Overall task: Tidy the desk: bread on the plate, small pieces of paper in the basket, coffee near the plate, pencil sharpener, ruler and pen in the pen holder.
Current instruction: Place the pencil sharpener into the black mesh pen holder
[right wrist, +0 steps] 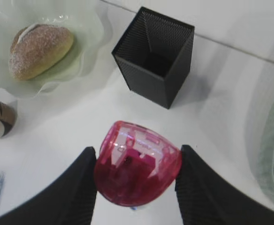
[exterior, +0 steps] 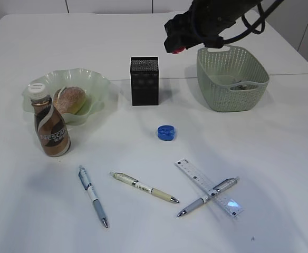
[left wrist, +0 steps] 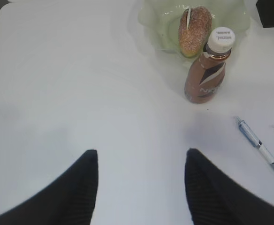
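Presently the right gripper (right wrist: 136, 180) is raised above the rear of the table, between the pen holder (exterior: 144, 80) and the basket (exterior: 232, 78), with its jaws clamped on a red pencil sharpener (right wrist: 137, 169) that fills the gap between the fingers (right wrist: 78, 187). From the right wrist view the black mesh pen holder stands upright just ahead of the held sharpener, its opening visible. A second, blue pencil sharpener (exterior: 166, 132) sits on the table (exterior: 280, 153) in front of the pen holder, apart from it. The bread (exterior: 69, 99) lies on the pale green plate (exterior: 98, 84) at the left, and the coffee bottle (exterior: 50, 125) stands upright just in front of the plate, its white cap on. The basket at the right rear holds small dark scraps at its bottom; what they are cannot be told. Along the near side of the table lie three pens: a blue pen (exterior: 93, 196) at the left, a cream pen (exterior: 144, 187) in the middle, and a grey pen (exterior: 209, 196) lying across the clear ruler (exterior: 209, 187) at the right. The left gripper (left wrist: 140, 185) hovers high over bare table to the left of the plate, its jaws spread apart with nothing between them.
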Robot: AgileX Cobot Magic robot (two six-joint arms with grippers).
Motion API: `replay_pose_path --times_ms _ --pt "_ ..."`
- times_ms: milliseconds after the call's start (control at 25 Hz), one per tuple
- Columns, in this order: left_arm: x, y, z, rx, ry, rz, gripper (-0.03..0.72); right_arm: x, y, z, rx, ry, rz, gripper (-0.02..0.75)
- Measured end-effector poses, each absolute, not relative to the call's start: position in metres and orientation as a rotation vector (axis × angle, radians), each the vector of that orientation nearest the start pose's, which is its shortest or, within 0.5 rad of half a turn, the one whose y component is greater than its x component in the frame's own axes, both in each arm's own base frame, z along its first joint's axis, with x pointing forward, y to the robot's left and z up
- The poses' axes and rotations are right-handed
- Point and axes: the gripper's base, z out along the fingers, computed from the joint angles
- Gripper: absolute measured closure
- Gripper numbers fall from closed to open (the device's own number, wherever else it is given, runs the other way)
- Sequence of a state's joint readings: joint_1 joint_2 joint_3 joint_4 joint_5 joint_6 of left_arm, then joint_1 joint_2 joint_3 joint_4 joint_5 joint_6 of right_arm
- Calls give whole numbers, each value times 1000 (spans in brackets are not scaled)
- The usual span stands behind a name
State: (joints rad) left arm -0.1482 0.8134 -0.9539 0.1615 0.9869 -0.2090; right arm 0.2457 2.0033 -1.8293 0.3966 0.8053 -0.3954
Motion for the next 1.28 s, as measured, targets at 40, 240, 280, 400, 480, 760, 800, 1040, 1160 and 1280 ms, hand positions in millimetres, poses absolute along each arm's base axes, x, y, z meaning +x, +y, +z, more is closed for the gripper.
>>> replay_pose_path --times_ms 40,240,280,400,480,760,800,1040,1160,1280 --pt "139 -8 371 -34 2315 21 278 446 139 296 -558 2323 391 351" --pt "139 -8 371 -33 2315 26 279 463 148 280 -571 2226 335 352" --pt "139 -8 371 -33 2315 26 279 466 151 278 -582 2211 326 352" --pt "139 -8 371 -32 2314 31 280 473 157 274 -586 2182 322 352" --pt "140 -7 371 -28 2312 45 281 477 161 272 -575 2174 340 352" --pt "140 -6 371 -24 2311 56 288 504 175 260 -463 2106 443 352" --pt "140 -6 371 -24 2311 56 288 506 176 261 -459 2096 448 352" --pt "140 -6 372 -24 2309 55 292 522 188 235 -452 2094 471 352" --pt "140 -6 372 -24 2309 55 293 528 189 225 -441 2095 476 352" --pt "140 -6 372 -23 2308 56 294 532 190 216 -424 2096 479 352"
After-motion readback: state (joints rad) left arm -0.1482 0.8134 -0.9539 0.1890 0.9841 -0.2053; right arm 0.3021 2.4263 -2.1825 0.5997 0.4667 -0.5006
